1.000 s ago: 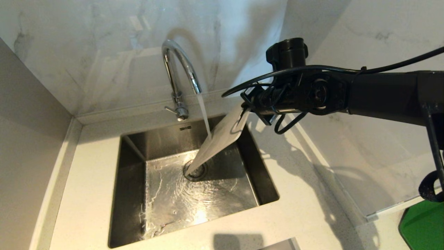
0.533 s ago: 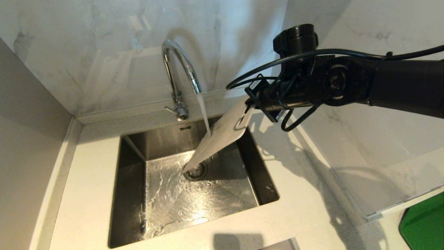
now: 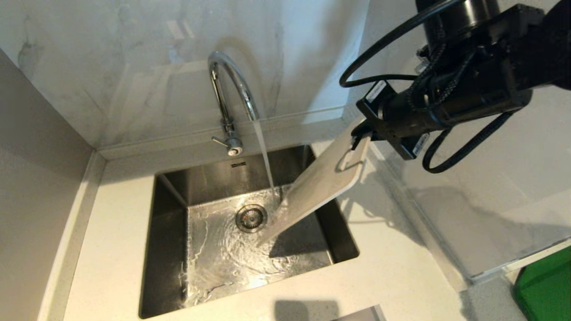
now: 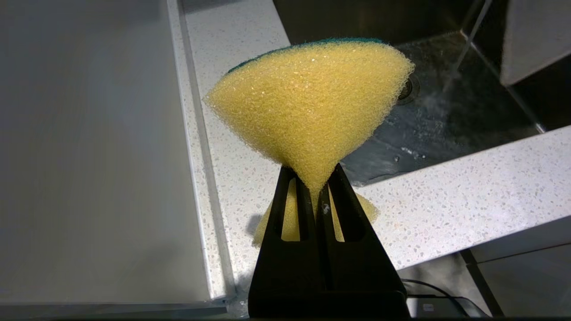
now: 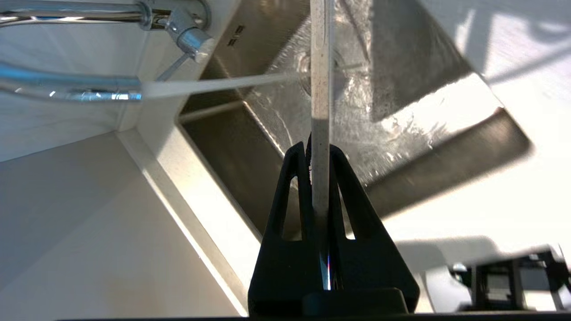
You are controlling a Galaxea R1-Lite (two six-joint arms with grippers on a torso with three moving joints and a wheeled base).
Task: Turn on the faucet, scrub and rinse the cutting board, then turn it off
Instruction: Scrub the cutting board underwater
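The chrome faucet [image 3: 232,84] arches over the steel sink [image 3: 174,249] and its water is running. My right gripper [image 3: 359,133] is shut on the handle end of the cream cutting board [image 3: 319,191], which slants down into the right half of the sink, with the stream falling against its left edge. In the right wrist view the cutting board [image 5: 321,89] shows edge-on, clamped between the fingers of the right gripper [image 5: 319,149], and the stream meets it from the faucet [image 5: 89,91]. My left gripper [image 4: 314,171] is shut on a yellow sponge [image 4: 308,102] above the counter at the sink's near left corner.
White speckled counter [image 3: 111,240] surrounds the sink, with marble walls behind and to the right. The drain [image 3: 251,217] lies uncovered in the wet basin. A green flat thing [image 3: 544,290] sits at the far right on the counter.
My right arm has lifted and swung to the right, carrying the cutting board off the drain toward the sink's right side. The water keeps running.
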